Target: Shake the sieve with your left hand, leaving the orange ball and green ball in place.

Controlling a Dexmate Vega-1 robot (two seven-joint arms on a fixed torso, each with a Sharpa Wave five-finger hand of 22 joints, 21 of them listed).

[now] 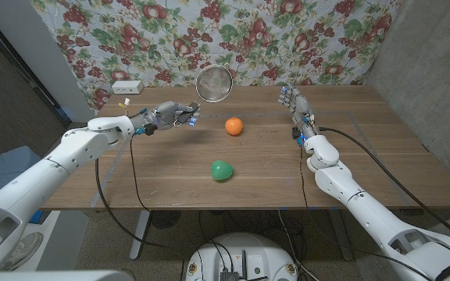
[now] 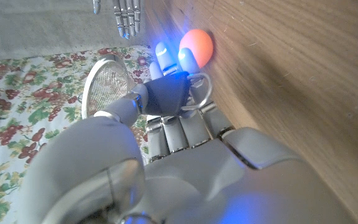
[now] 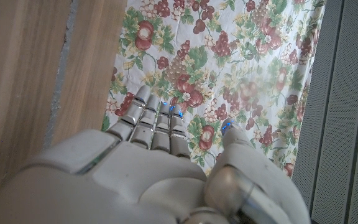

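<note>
We saw the round wire-mesh sieve (image 1: 214, 83) raised above the table's (image 1: 366, 148) far edge, its mesh bowl empty, its handle gripped in the left hand (image 1: 169, 116). The orange ball (image 1: 233, 126) and green ball (image 1: 222, 170) lay apart on the wood. The right hand (image 1: 294, 101) held nothing, fingers straight.

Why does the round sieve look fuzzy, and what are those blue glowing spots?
Head view: the sieve is blurred, probably moving, raised by the left robot hand; the orange ball and green ball look sharp. Left wrist view: blue light glows on the fingertips. Right wrist view: small blue lights dot the right robot hand.
</note>
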